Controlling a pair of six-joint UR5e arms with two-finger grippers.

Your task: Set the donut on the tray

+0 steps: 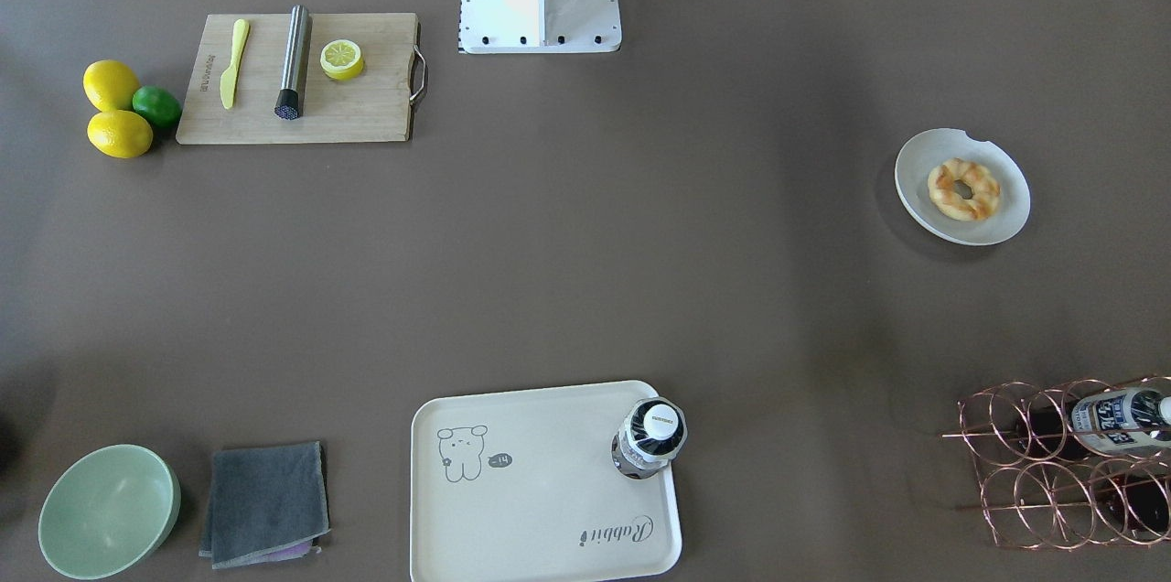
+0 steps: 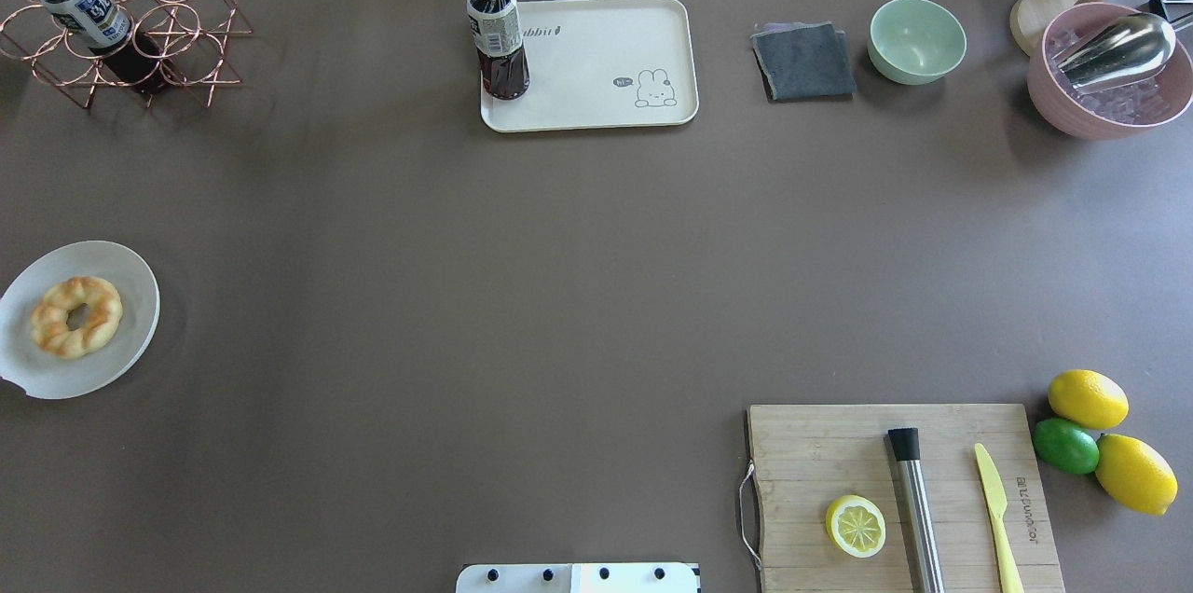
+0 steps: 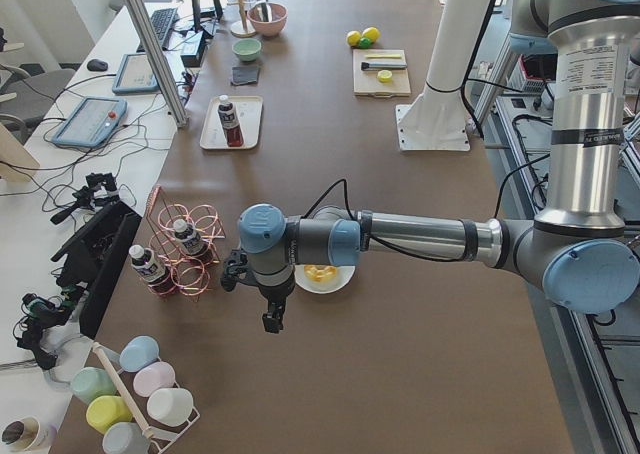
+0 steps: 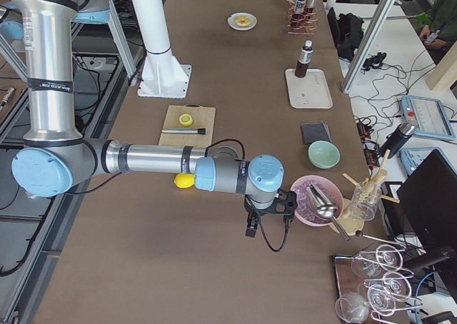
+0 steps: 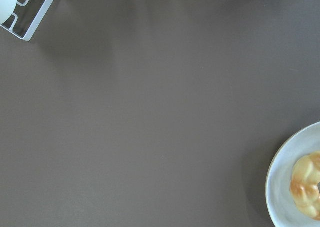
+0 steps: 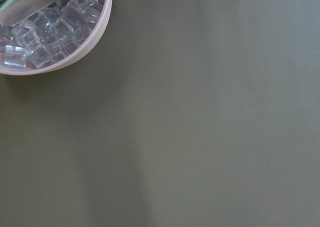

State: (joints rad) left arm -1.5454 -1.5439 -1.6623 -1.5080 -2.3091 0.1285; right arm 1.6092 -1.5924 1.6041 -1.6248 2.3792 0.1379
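**Donut** (image 1: 963, 189): lies flat on the plate (image 1: 919, 163) at the robot's left end of the table, well apart from the tray. Neither gripper touches it.

**Tray** (image 1: 549, 509): sits at the table edge farthest from the robot, about midway along it, with the bear drawing and the script facing up. A bottle (image 1: 649, 438) stands upright on the corner towards the robot and its left.

**Left gripper** (image 3: 271, 319): hangs fingers-down over the table near the plate, on the rack (image 3: 185, 244) side. It shows only in the side view, so I cannot tell whether it is released or clenched. Its wrist camera catches the plate's rim and part of the donut at the lower right.

**Right gripper** (image 4: 251, 228): hangs over the table beside the pink bowl (image 2: 1058, 108). It too shows only from the side, so its state cannot be told.

**Other items**
- Board (image 1: 366, 111), near the robot's right: carries a lemon half (image 1: 342, 59), a steel rod (image 1: 294, 60) and a yellow knife (image 1: 234, 62).
- Beside the board: two lemons (image 1: 111, 84) touching a lime (image 1: 157, 105).
- Far edge: green bowl (image 1: 108, 509) and grey cloth (image 1: 265, 501), side by side.
- Pink bowl: holds ice cubes and a scoop (image 2: 1118, 43).
- Rack: holds two more bottles (image 1: 1121, 422).
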